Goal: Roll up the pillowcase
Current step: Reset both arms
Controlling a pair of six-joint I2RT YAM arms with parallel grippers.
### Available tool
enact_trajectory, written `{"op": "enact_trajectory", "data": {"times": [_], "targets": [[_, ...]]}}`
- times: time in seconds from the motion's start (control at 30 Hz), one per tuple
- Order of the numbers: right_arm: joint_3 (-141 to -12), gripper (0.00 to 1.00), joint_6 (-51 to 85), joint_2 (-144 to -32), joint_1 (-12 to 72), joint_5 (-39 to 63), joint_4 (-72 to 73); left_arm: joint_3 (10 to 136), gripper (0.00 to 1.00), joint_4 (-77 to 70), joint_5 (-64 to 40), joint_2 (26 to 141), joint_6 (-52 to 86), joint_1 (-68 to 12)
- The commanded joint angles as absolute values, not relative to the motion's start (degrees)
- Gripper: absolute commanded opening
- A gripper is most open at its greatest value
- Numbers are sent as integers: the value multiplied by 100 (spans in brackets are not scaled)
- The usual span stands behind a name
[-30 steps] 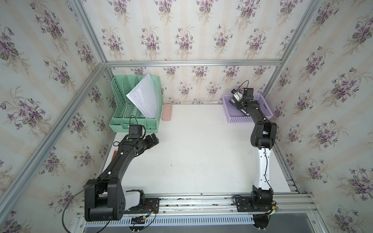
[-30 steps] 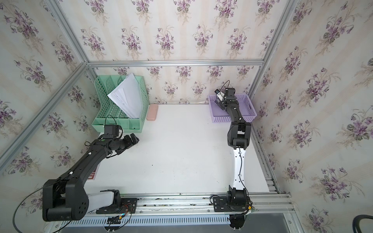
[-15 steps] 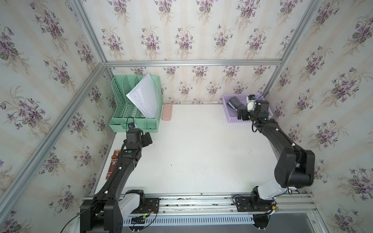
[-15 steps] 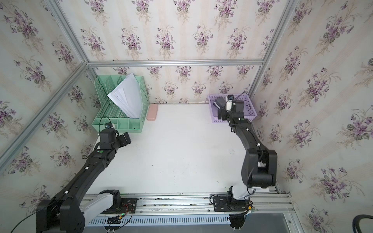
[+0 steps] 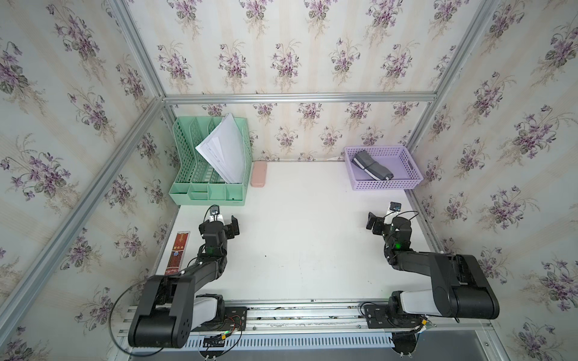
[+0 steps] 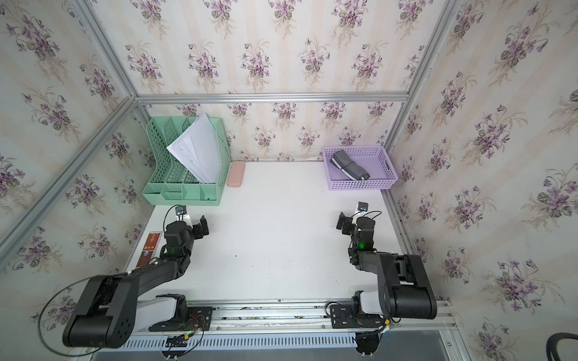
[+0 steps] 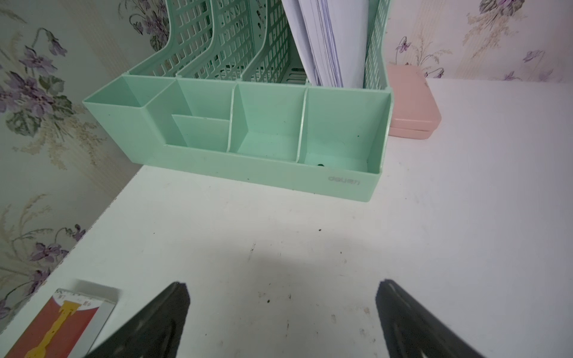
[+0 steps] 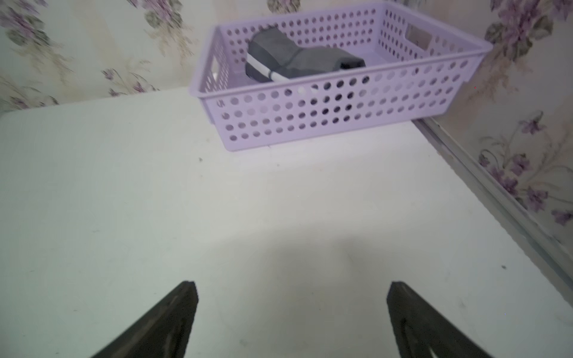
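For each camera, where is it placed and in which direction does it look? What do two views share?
Top views: high above the robot's side, looking down over the table toward the back wall; left arm and right arm show whole.
Left wrist: on the left arm, facing the green organizer; open left gripper shows.
Right wrist: on the right arm, facing the purple basket holding the rolled pillowcase; open right gripper shows.
Shared: basket and pillowcase, right wrist and top views.

The pillowcase point(image 5: 372, 166), a grey roll with a white stripe, lies diagonally inside the purple basket point(image 5: 384, 185), far right.
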State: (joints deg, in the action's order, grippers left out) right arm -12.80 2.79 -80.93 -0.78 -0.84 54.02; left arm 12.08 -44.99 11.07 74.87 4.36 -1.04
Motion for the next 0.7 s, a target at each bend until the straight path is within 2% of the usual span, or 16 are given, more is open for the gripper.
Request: {"op": "enact_trajectory", "data": {"times": [0.0, 0.07, 0.17, 0.23, 0.4, 0.67], "targets": [[-781, 100, 91, -8539, -62, 570, 8007, 1262, 99, -5953, 822, 8054, 51, -105], [-616, 100, 118, -8936, -53, 486, 8871, 1635, 99, -5477, 751, 8382, 15, -105], [-1021, 100, 286, -8787, -53, 14, 7785, 2435, 99, -4211, 1014, 8570, 68, -122], [-1192, 100, 138, -8725, 58, 74, 7312, 2415, 99, -4264, 1084, 8560, 26, -211], [-1258, 100, -26, -8844, 70, 405, 7393, 2419, 99, -4246, 1092, 8557, 27, -211], [-1292, 100, 26, -8812, 70, 253, 7252, 2364, 99, -4321, 1111, 8507, 22, -215]]}}
